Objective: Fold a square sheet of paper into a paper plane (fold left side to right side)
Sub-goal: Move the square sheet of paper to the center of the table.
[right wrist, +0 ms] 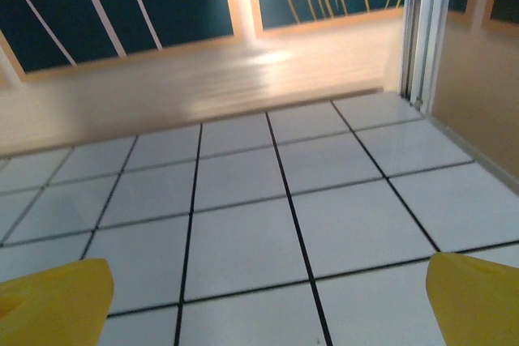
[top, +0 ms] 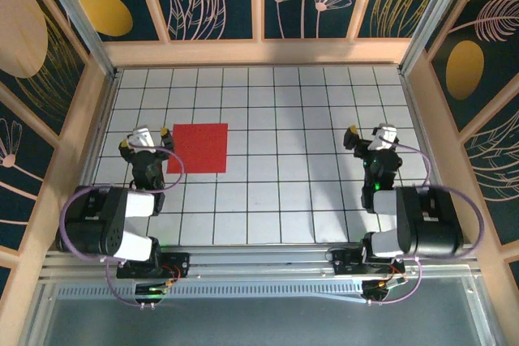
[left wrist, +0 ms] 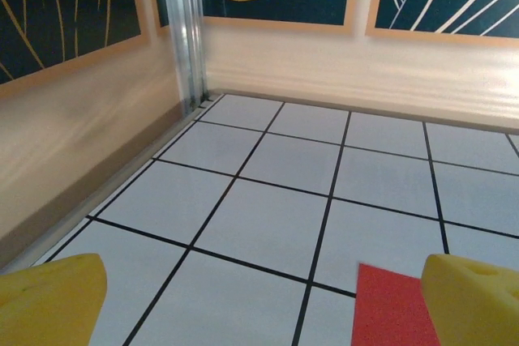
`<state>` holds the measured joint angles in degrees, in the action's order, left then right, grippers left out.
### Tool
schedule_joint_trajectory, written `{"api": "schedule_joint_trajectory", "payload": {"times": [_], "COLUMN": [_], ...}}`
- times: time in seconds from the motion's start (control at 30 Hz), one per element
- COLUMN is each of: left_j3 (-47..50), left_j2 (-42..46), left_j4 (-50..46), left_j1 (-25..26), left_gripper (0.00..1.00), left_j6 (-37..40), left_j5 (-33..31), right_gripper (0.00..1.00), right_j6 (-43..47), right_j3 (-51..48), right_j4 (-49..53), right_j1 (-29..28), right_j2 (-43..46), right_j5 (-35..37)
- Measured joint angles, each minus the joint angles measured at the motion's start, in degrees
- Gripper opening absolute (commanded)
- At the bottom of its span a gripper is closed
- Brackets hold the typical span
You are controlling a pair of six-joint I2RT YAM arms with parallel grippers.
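The square sheet of paper (top: 197, 147) is bright red and lies flat and unfolded on the tiled table, left of centre. My left gripper (top: 146, 137) stands open just off the sheet's left edge, with nothing between its yellow fingertips. In the left wrist view the sheet's corner (left wrist: 389, 309) pokes in beside the right fingertip (left wrist: 474, 301); that gripper (left wrist: 263, 301) is held well above bare tiles. My right gripper (top: 369, 135) is open far to the right, well apart from the paper. Seen from the right wrist, it (right wrist: 268, 297) hovers over bare tiles. No folded paper plane is in view.
Wooden walls with dark painted panels enclose the white grid table (top: 276, 200) on three sides. A metal corner post (left wrist: 185, 30) stands close ahead of the left gripper, another post (right wrist: 426, 22) ahead of the right. Both arm bases sit at the near edge.
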<state>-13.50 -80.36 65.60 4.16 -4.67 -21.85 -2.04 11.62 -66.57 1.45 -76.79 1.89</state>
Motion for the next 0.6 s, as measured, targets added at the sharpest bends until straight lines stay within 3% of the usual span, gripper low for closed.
{"api": "schedule_joint_trajectory", "payload": {"times": [0.2,0.37,0.43,0.6], "left_j3": [-9.2,-16.7,-18.8,-21.0], "left_j2": [15.2,23.1,24.2,21.8], "left_j4": [-17.2,-34.8,-41.2,-54.1], "left_j1": [0.0,-0.1,-0.1,-0.2], "left_gripper": [0.99,0.99,0.99,0.99], "left_j6": [-1.4,-9.3,-13.0,-22.4], "left_j5": [1.1,4.4,7.3,21.9], "right_gripper": [0.99,0.99,0.99,0.99], "right_j6": [-4.3,-11.0,-14.1,-21.8], "right_j3": [4.7,8.3,10.3,14.2], "right_j4": [16.4,31.1,37.2,48.4], "right_j1": [0.0,-0.1,-0.1,-0.2], "right_j2": [15.2,24.0,26.2,28.7], "right_j5": [-0.9,-5.3,-8.1,-16.9]}}
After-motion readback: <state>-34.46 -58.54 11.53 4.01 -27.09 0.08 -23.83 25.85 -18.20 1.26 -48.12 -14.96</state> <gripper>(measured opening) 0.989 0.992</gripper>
